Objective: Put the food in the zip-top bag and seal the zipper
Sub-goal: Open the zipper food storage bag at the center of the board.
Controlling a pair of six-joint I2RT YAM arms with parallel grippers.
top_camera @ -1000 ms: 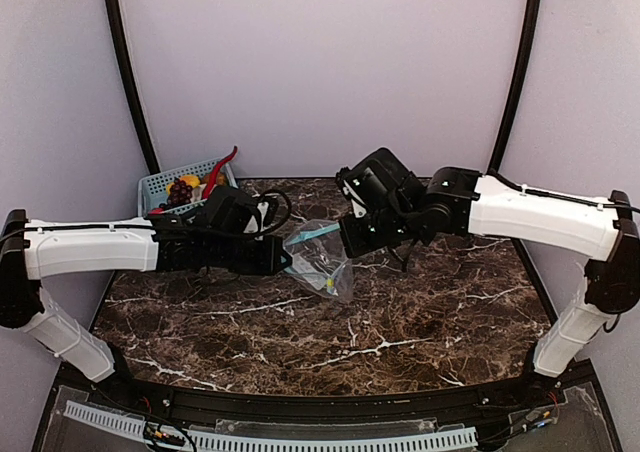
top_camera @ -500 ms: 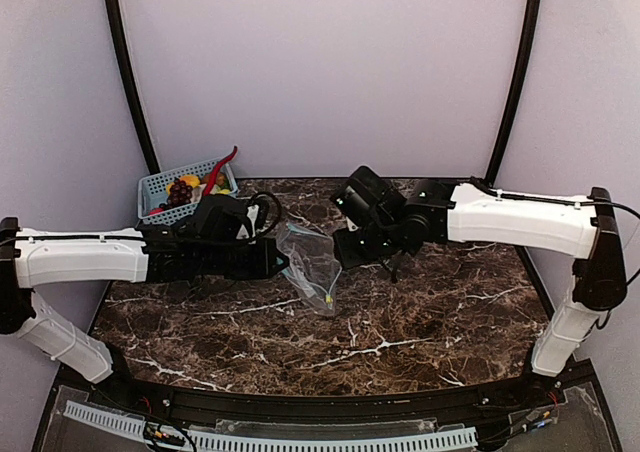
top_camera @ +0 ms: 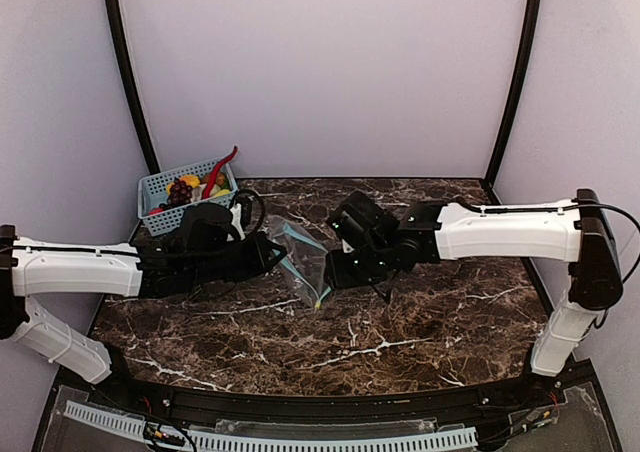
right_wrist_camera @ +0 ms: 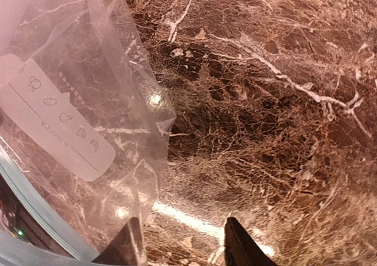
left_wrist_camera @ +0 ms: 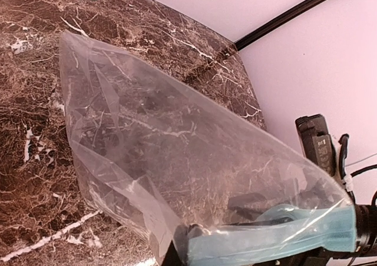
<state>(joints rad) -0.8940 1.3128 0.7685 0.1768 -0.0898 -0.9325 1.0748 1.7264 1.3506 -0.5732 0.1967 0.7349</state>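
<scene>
Food [top_camera: 181, 191] sits in the basket [top_camera: 150, 185] at ten o'clock while your left gripper [top_camera: 267, 259] clamps the bag [top_camera: 300, 272] by its blue zipper [left_wrist_camera: 277, 236] at centre. Your right gripper [right_wrist_camera: 182, 239], jaws apart and empty, hangs at the bag's three o'clock. Next, probably, catch the far lip to open it.

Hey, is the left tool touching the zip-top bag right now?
Touching. In the left wrist view, the shut left tool pinches the teal zipper strip of the zip-top bag at the bottom edge of the frame.
</scene>
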